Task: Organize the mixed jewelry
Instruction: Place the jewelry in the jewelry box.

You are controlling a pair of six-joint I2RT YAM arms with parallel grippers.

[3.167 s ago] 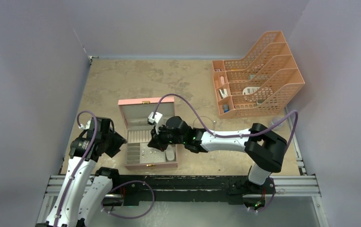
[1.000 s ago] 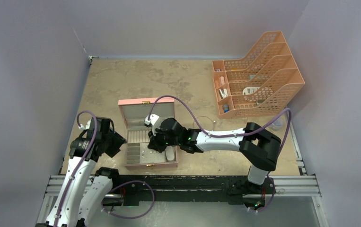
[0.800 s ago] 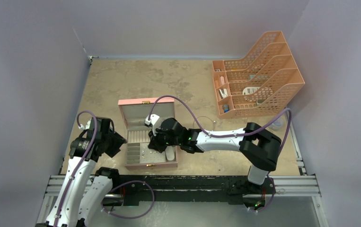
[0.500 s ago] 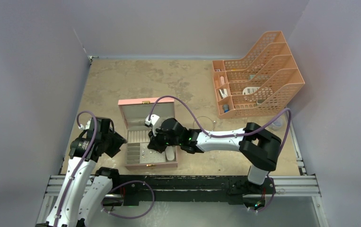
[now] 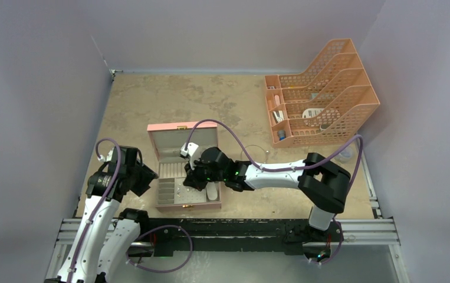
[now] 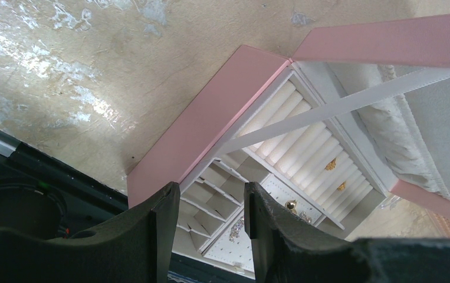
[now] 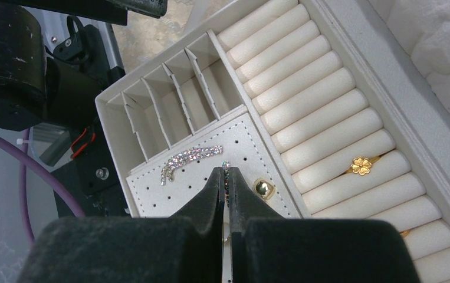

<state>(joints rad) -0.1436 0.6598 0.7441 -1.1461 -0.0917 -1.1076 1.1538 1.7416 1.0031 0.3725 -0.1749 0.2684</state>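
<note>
Thin stone-set jewelry strip (image 7: 226, 165) is pinched edge-on in the closed right gripper (image 7: 227, 175), over the white perforated earring pad (image 7: 169, 194) of the pink rectangular grey-lined box (image 6: 210, 118). Risk: the bite is tiny, so it could twist out or land on the silvery rhinestone bar (image 7: 190, 159) or the gold ball stud (image 7: 263, 187). Left gripper (image 6: 210, 236) is part-open and empty, by the box's left wall. No legible writing.
</note>
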